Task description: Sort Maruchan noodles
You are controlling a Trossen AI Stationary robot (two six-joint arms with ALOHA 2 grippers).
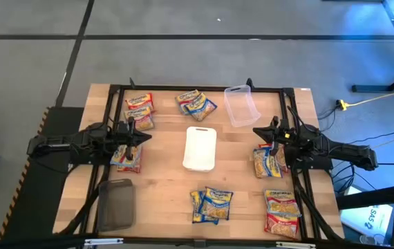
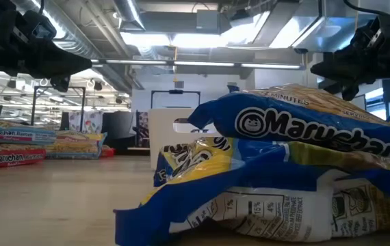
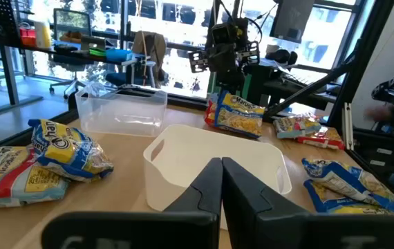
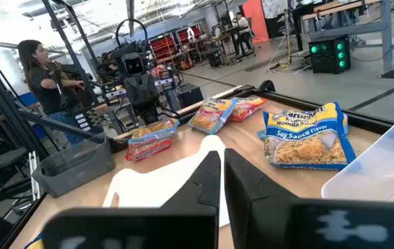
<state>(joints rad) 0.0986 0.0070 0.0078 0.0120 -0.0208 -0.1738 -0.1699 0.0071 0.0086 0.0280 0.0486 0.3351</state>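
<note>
Maruchan noodle packets lie flat on the wooden table in several small heaps: far left (image 1: 139, 111), far middle (image 1: 196, 104), left (image 1: 126, 158), right (image 1: 269, 162), near middle (image 1: 211, 204) and near right (image 1: 282, 213). A white tray (image 1: 200, 147) rests at the table's centre. My left gripper (image 1: 145, 136) hovers shut just left of the tray, pointing at it (image 3: 221, 174). My right gripper (image 1: 258, 131) hovers shut just right of the tray (image 4: 221, 173). Neither holds anything.
A clear plastic tub (image 1: 241, 106) stands at the far right of the table and a dark grey tub (image 1: 116, 204) at the near left. A black frame (image 1: 183, 88) runs along the table's edges. A person (image 4: 41, 76) shows beyond the table.
</note>
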